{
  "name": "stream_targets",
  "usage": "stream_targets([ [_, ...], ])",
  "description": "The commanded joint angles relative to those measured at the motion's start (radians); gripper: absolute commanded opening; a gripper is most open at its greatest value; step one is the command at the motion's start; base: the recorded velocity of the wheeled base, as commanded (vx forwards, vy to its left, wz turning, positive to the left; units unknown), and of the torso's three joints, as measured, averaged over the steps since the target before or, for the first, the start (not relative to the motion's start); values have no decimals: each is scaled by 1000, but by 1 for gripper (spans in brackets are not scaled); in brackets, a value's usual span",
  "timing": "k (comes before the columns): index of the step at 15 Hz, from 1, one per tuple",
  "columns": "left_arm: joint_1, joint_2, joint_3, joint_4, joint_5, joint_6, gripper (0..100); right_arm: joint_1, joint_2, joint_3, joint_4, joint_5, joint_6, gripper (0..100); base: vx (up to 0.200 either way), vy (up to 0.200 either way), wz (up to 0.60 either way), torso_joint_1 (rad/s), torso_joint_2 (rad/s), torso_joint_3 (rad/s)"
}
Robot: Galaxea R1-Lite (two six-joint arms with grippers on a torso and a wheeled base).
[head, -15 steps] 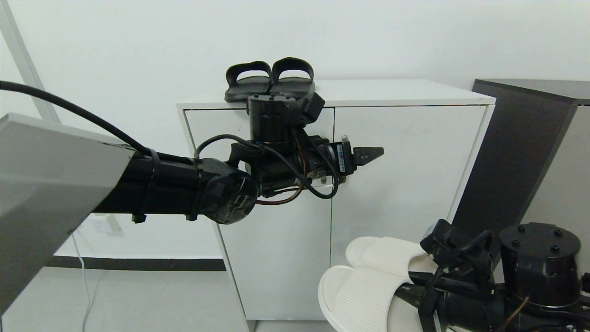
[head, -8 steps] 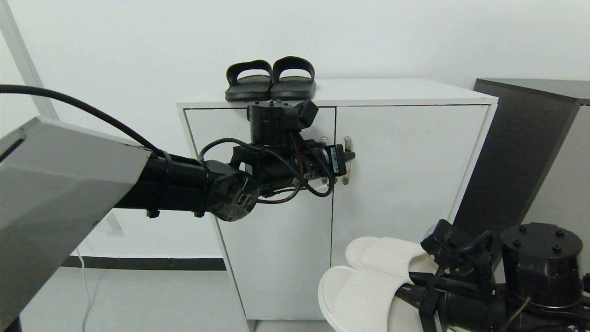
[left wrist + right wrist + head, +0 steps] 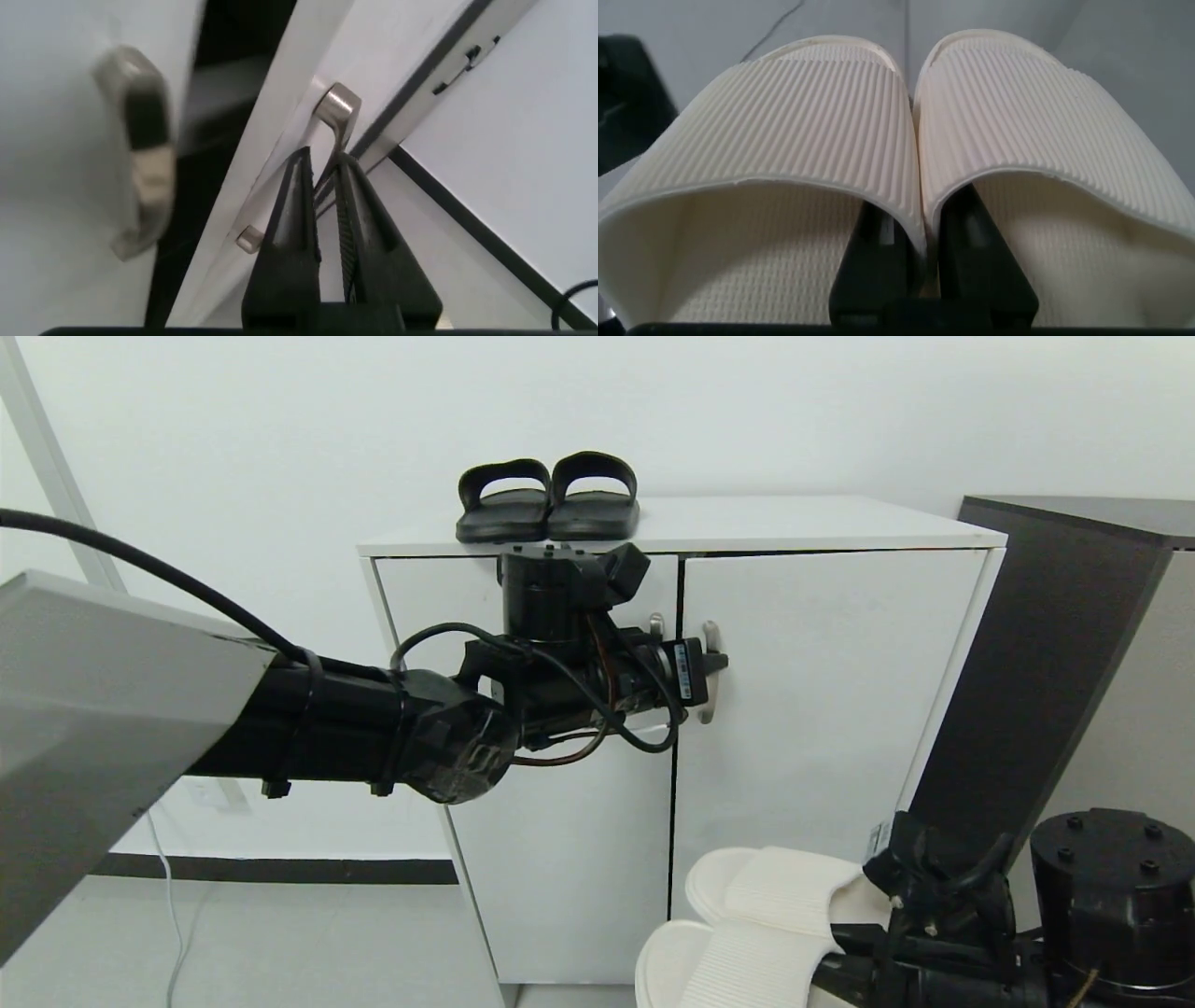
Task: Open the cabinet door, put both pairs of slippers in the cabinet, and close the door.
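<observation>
The white cabinet [image 3: 822, 709] has two doors. My left gripper [image 3: 714, 665] is shut on the metal handle [image 3: 336, 105] of the right door [image 3: 812, 644], which stands slightly ajar with a dark gap along its inner edge. The left door's handle [image 3: 140, 149] is just beside it. A black pair of slippers [image 3: 549, 499] sits on the cabinet top at the left. Low at the right, my right gripper [image 3: 920, 238] is shut on the inner sides of a white pair of slippers [image 3: 747, 915], held side by side, toes toward the cabinet.
A dark grey cabinet stands to the white cabinet's right. Behind is a white wall, with grey floor [image 3: 280, 943] and a hanging cable [image 3: 173, 915] to the white cabinet's left.
My left gripper swung onto the right door's handle and shut on it; the door has come slightly open. The right arm with the white slippers has sunk lower.
</observation>
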Motion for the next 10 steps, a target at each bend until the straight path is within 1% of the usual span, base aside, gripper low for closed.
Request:
stream_targets([
  [1,-15,-57,63,-5,0,0,0,3,-51,44,0,67,-39,0,0,0,0,0,0,0],
  [3,-38,-116,132,-25,0,2,0,3,-61,62,1,83,-70,0,0,0,0,0,0,0],
  [4,-46,-128,150,-29,3,2,0,3,-61,65,1,83,-75,0,0,0,0,0,0,0],
  [6,-73,-189,219,-32,7,5,0,3,-61,70,1,83,-81,0,0,0,0,0,0,0],
  [8,-83,-240,265,-32,9,8,0,5,-61,74,1,83,-90,0,0,0,0,0,0,0],
  [10,-78,-269,299,-34,7,8,0,5,-61,78,1,83,-96,0,0,0,0,0,0,0],
])
